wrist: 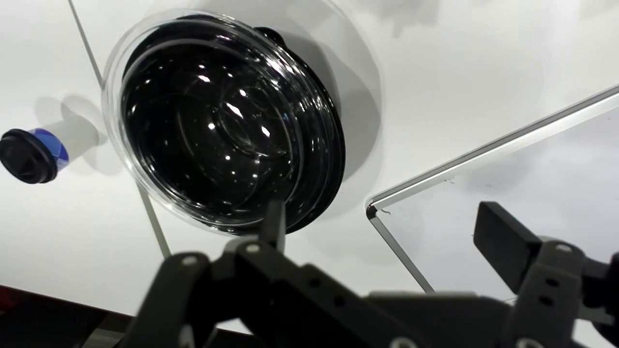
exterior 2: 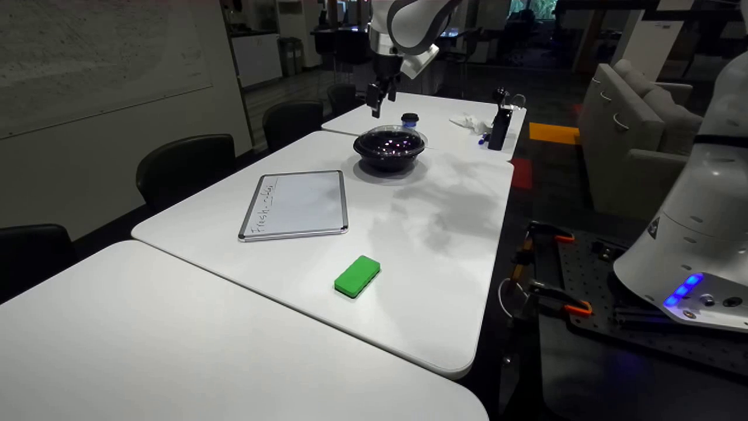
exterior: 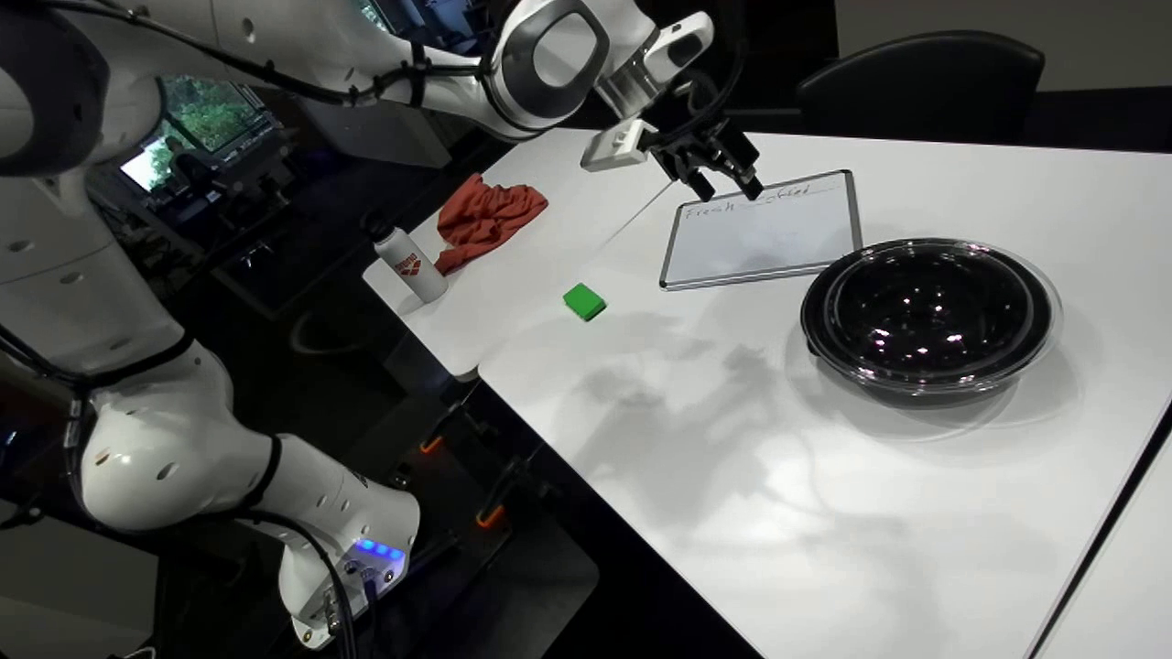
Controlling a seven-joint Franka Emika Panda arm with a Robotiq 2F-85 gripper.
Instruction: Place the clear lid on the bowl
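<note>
The glossy black bowl [exterior: 916, 389] stands on the white table; it also shows in an exterior view [exterior 2: 387, 162] and in the wrist view [wrist: 337, 159]. The clear lid [exterior: 943, 297] lies on top of the bowl, domed side up, and shows in an exterior view [exterior 2: 394, 135] and in the wrist view [wrist: 208, 121]. It sits off-centre: in the wrist view its rim overhangs the bowl at the left, and bare black rim shows at the lower right. My gripper [wrist: 382, 212] is open and empty, raised above the table, also seen in both exterior views [exterior: 730, 190] [exterior 2: 383, 105].
A framed whiteboard [exterior: 765, 233] lies beside the bowl. A green eraser [exterior 2: 357, 276] lies farther along the table. A cup with a black lid [wrist: 31, 154] stands near the bowl's other side. A red cloth [exterior: 490, 220] and a white bottle [exterior: 412, 265] are at a table edge.
</note>
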